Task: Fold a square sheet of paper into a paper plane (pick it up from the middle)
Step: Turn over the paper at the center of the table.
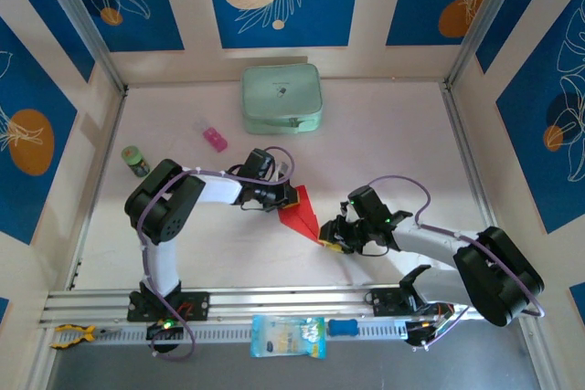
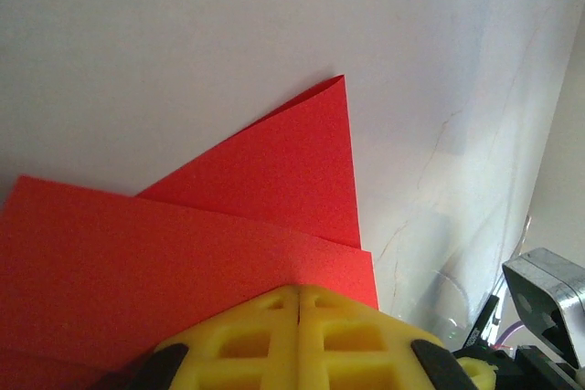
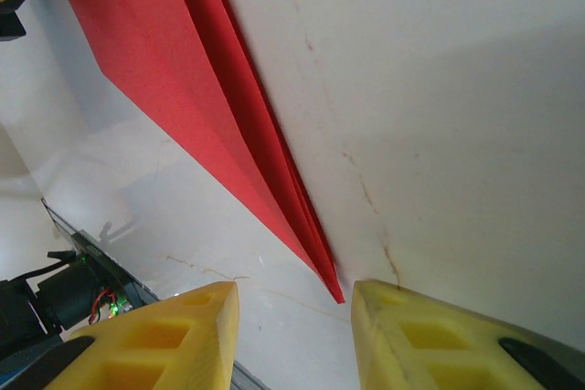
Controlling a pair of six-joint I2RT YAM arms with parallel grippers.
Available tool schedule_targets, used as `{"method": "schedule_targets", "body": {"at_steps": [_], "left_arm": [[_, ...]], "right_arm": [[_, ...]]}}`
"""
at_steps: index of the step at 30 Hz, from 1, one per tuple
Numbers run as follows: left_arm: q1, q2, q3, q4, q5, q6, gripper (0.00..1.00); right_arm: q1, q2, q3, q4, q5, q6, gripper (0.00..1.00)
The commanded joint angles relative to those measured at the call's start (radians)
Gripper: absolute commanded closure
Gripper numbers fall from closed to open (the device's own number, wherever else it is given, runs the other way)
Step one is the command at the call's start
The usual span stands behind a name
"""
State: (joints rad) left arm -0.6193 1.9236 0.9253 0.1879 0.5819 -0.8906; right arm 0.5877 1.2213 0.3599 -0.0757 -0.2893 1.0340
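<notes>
The red paper plane (image 1: 303, 211) lies on the white table as a slim folded dart, its sharp nose toward the right arm. My left gripper (image 1: 285, 196) is shut, and its yellow fingertips rest on the wide tail end of the plane (image 2: 228, 226); no paper shows between the jaws. My right gripper (image 1: 331, 242) is open at the nose end. In the right wrist view the layered nose of the plane (image 3: 274, 171) points into the gap between the yellow fingers (image 3: 174, 335) without touching either.
A pale green case (image 1: 281, 98) sits at the back of the table, with a small pink block (image 1: 216, 139) in front of it. A small green-capped bottle (image 1: 136, 162) stands at the left. A packet (image 1: 287, 335) lies on the front rail.
</notes>
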Motion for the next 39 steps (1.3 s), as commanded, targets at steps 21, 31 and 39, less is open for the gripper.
{"method": "schedule_targets", "body": {"at_steps": [21, 31, 39], "left_arm": [[0.019, 0.015, -0.037, -0.074, -0.046, -0.005, 0.97], [0.02, 0.018, -0.036, -0.071, -0.043, -0.008, 0.97], [0.022, 0.02, -0.036, -0.07, -0.042, -0.01, 0.97]], "right_arm": [[0.005, -0.029, 0.037, -0.059, -0.005, -0.001, 0.62], [0.006, -0.006, 0.043, -0.022, -0.037, 0.007, 0.62], [0.011, 0.043, 0.046, -0.046, -0.028, -0.006, 0.62]]}}
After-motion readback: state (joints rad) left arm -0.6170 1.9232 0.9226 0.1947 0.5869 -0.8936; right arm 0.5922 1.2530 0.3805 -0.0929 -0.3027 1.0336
